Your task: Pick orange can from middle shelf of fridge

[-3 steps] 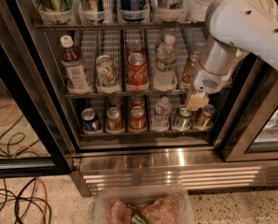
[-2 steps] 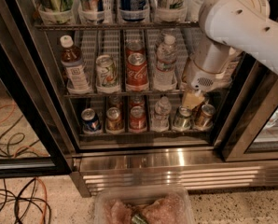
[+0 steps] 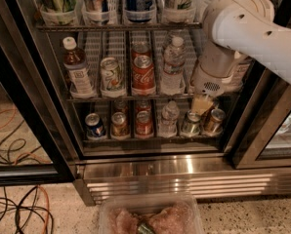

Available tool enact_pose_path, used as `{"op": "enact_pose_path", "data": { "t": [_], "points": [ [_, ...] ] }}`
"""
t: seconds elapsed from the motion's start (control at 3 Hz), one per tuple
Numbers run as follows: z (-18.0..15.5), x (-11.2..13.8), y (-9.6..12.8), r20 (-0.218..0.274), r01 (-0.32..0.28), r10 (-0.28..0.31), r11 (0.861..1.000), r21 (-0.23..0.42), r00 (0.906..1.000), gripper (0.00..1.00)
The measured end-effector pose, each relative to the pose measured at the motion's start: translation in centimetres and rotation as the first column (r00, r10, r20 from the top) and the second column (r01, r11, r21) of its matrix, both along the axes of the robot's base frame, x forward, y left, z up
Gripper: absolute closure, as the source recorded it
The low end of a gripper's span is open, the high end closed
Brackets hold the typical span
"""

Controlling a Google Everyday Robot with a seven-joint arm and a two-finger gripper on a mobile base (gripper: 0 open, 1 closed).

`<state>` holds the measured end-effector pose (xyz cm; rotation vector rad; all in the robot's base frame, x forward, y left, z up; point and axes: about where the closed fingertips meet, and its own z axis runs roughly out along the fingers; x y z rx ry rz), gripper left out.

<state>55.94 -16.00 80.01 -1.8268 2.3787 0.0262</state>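
Camera view: the fridge [image 3: 184,173] stands open, and the red Coca-Cola can [image 3: 143,73] sits at the front of the middle shelf [image 3: 155,97], in a clear cup. Just left of that can is a white-and-green can [image 3: 111,74], and further left a white-capped bottle of brown drink [image 3: 78,68]. Just right of the Coca-Cola can stands a clear water bottle [image 3: 174,65].

The white arm [image 3: 253,26] reaches in from the upper right, and its wrist covers the lane two places right of the Coca-Cola can, beyond the water bottle. The gripper [image 3: 201,104] hangs from that wrist, right of and lower than the Coca-Cola can, its tan tip across the shelf's front rail. I cannot tell whether it is apart or together. The orange can is hidden: it cannot be made out behind the wrist.

Below the Coca-Cola can, on the lower rack, stands another red can [image 3: 144,123], with a copper can [image 3: 119,125] and a blue can [image 3: 94,126] to its left. Lower still, on the floor, lies a clear tub [image 3: 150,204] of pinkish contents.
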Motion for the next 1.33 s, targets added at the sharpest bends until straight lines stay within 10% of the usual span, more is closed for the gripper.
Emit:
{"op": "enact_pose_path", "data": {
  "t": [1.33],
  "points": [
    [-0.7, 0.2, -2.8, -0.007, 0.048, -0.048, 0.999, -0.011, 0.9988, 1.0]
  ]
}}
